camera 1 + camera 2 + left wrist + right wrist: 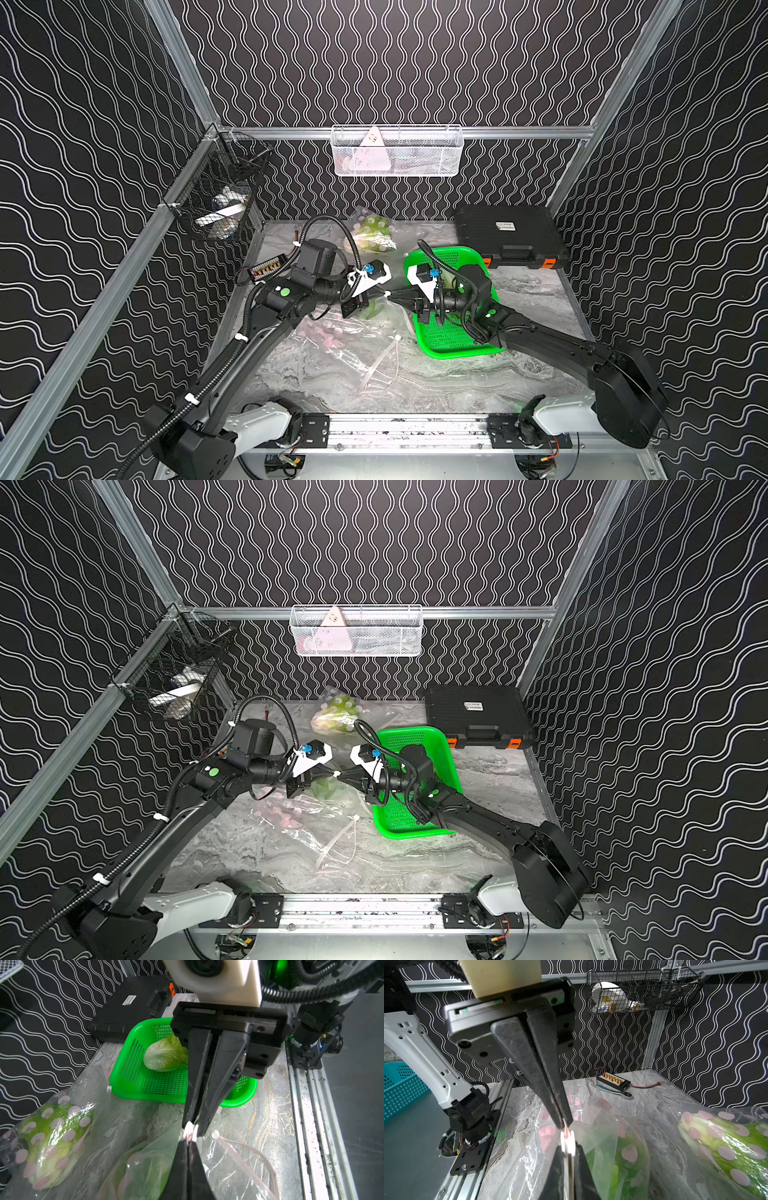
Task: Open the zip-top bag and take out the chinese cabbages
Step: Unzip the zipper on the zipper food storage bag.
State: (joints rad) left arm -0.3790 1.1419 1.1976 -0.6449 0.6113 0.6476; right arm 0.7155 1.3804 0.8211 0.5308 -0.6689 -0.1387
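Observation:
The clear, pink-dotted zip-top bag (353,345) (145,1167) (604,1147) lies mid-table, with part of its top pulled up. My left gripper (382,294) (332,774) (189,1141) and right gripper (392,294) (342,774) (568,1148) meet tip to tip above it. Each is shut on a white-and-pink bit of the bag's top edge. One of the chinese cabbages (374,309) (143,1172) (629,1159) shows green inside this bag, under the grippers. A second cabbage (166,1055) lies in the green basket (453,345) (128,1068).
Another dotted bag (374,237) (49,1142) (726,1147), holding a cabbage, lies at the back. An empty dotted bag's zip strip (384,365) loops toward the front. A black case (509,237) sits back right. A ratchet and connector board (614,1082) lie back left.

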